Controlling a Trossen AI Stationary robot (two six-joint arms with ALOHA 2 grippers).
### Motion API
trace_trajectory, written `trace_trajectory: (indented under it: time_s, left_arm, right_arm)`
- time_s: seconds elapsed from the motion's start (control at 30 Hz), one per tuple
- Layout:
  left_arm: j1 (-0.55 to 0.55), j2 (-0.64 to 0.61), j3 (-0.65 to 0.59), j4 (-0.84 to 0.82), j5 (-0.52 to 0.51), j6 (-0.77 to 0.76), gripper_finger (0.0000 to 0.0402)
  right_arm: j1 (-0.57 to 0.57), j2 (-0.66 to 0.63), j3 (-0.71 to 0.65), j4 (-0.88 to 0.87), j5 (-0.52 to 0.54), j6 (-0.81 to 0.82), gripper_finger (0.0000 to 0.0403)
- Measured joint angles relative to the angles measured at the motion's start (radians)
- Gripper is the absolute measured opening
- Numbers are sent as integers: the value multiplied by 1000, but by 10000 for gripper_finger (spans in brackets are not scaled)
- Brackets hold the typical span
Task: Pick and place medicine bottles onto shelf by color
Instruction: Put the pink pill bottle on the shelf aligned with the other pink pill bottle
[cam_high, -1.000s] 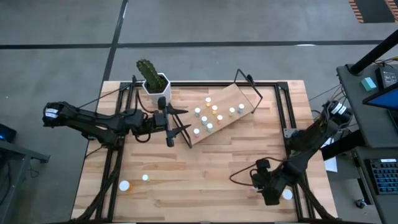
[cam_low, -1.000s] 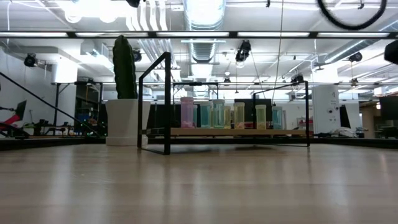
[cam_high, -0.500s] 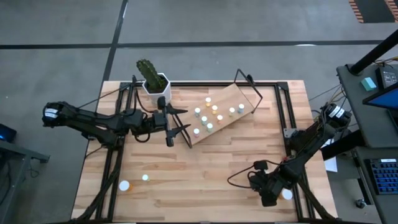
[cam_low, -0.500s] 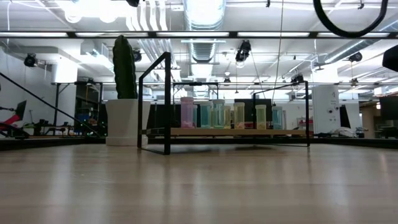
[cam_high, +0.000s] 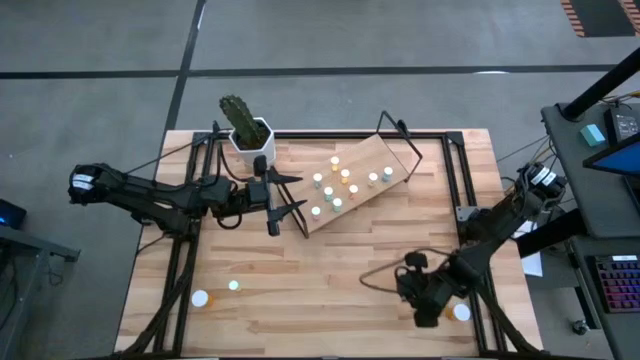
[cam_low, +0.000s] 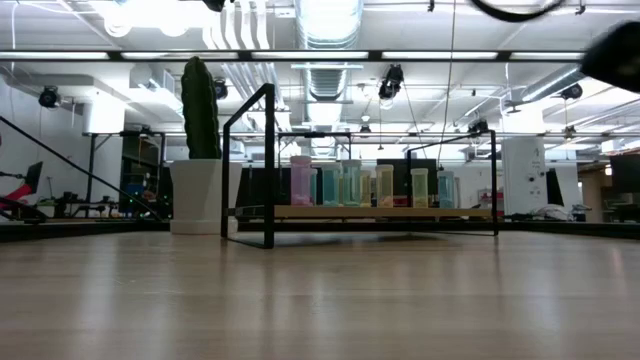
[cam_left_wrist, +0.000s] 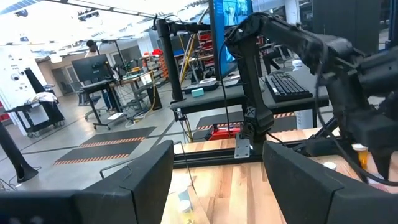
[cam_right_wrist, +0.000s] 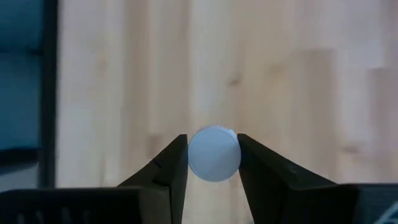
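Right gripper (cam_right_wrist: 212, 163) clenched on white-capped bottle (cam_right_wrist: 214, 154) | over the last second we saw it shift leftward above near-right tabletop (carry underway, we judged) | shelf (cam_high: 360, 180) far-centre | left gripper (cam_high: 290, 196) splayed empty beside shelf.

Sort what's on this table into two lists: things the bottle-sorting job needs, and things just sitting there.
Job:
- white-capped bottle between the right gripper fingers
- bottles on the shelf
- shelf
- two loose bottles at the table's near left
- left gripper, open beside the shelf

Lying about:
- potted cactus
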Motion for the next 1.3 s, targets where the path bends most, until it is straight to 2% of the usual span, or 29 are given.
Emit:
trace_trajectory:
  time_s: [0.23, 0.43, 0.6, 0.73, 0.9, 1.17, 1.3]
  left_arm:
    - [0, 0, 0, 1, 0, 29, 231]
    - [0, -7, -2, -10, 0, 59, 231]
    - [0, -16, -3, -13, 0, 99, 231]
    - [0, -38, -4, -41, -5, 115, 231]
    - [0, -66, -5, -65, -5, 128, 231]
    - [0, -135, -5, -166, -14, 141, 231]
    - [1, -154, -5, -200, -15, 157, 231]
  right_arm:
    - [-194, 8, 220, -291, 10, -178, 112]
    - [-411, 11, 391, -336, 11, -359, 111]
    - [-560, 91, 537, -388, 11, -491, 113]
    - [-642, 201, 671, -462, 8, -619, 116]
    - [-731, 298, 821, -462, 5, -751, 109]
    - [-860, 415, 996, -454, -111, -872, 113]
    - [-897, 473, 1062, -452, -133, -912, 110]
